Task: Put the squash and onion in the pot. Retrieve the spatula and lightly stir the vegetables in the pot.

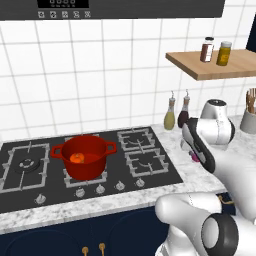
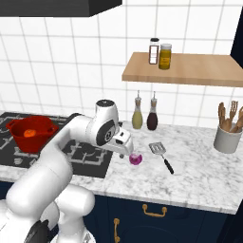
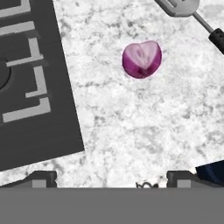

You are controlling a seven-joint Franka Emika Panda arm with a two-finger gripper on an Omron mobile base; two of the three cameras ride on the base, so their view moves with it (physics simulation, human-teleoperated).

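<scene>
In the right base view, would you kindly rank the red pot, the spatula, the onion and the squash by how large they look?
Largest to smallest:
1. pot
2. spatula
3. onion
4. squash

The squash sits partly hidden in the pot and farther from the camera, so its place below the onion is unsure.

Round deep red cooking pot (image 1: pixel 84 157) with two loop handles, upright on front-centre burner of black stove. Small rounded orange squash (image 1: pixel 77 158) lies inside it, on the pot's floor. Small purple-magenta onion (image 3: pixel 141 59), cut face with pale rings showing, sits on white marbled counter (image 2: pixel 199 175) between stove edge and spatula. Slim grey metal spatula (image 2: pixel 161 155), flat squarish slotted head, thin dark handle, lies flat on the counter just beside the onion, not touching.
</scene>
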